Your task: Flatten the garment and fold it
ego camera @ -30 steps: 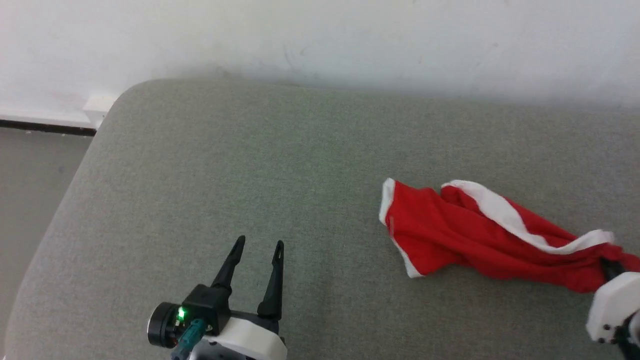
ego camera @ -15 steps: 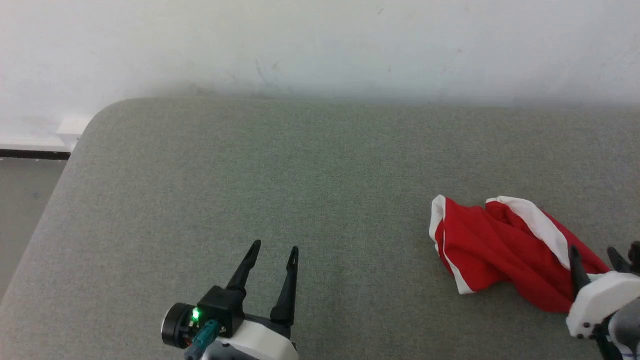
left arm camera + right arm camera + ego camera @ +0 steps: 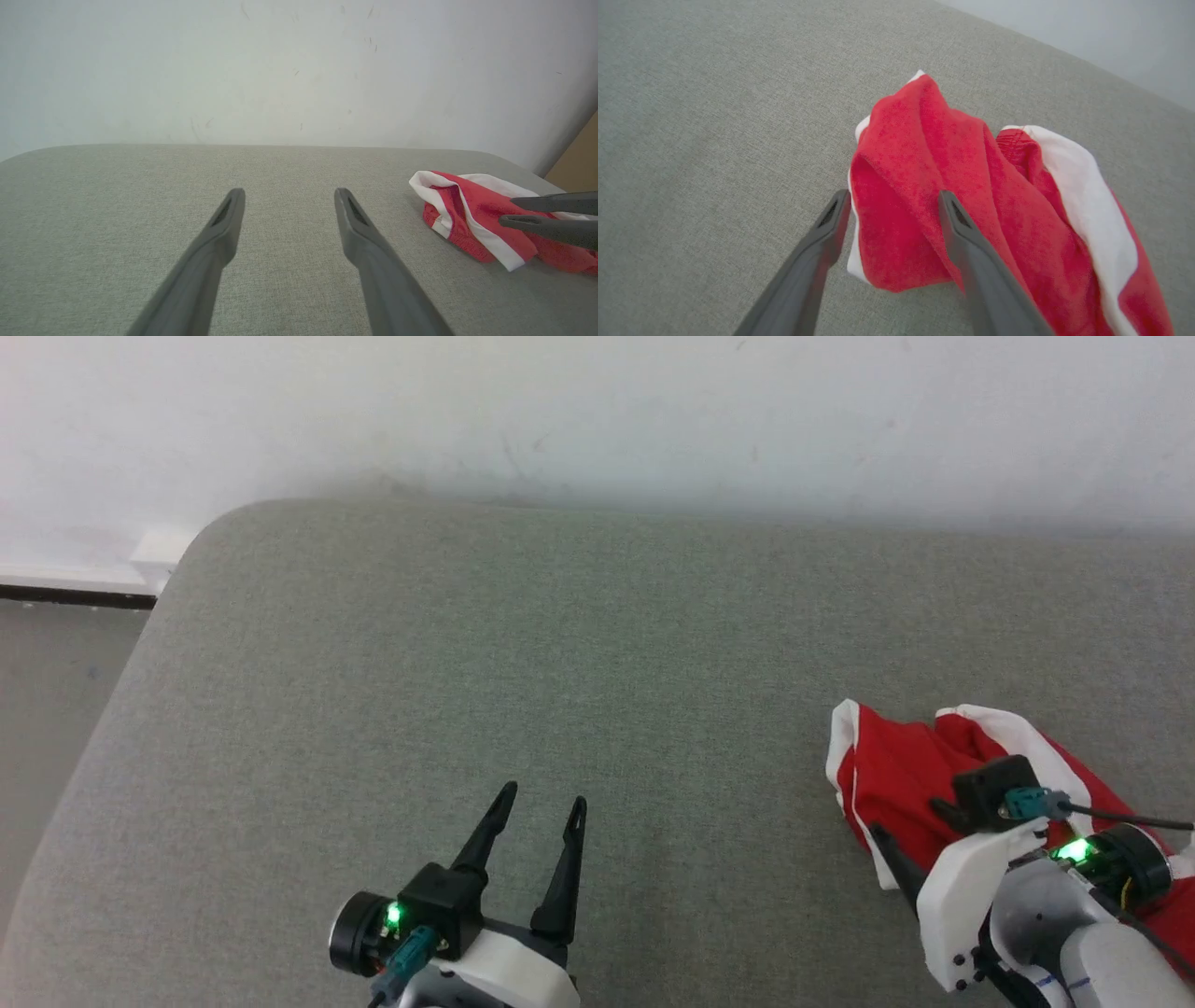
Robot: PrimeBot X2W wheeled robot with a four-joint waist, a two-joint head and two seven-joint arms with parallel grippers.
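The garment (image 3: 887, 775), soft red cloth, lies crumpled on grey woven cushion (image 3: 560, 644); left tool (image 3: 543, 793), right tool (image 3: 894, 195) released.

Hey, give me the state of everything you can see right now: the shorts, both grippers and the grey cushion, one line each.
shorts, crumpled in a heap, not flattened or folded, held by nothing.
left gripper, open and empty, over bare cushion, well apart from the shorts.
right gripper, open and empty, fingers poised over the white-trimmed end of the shorts.
cushion, flat, bearing the shorts on its right side.
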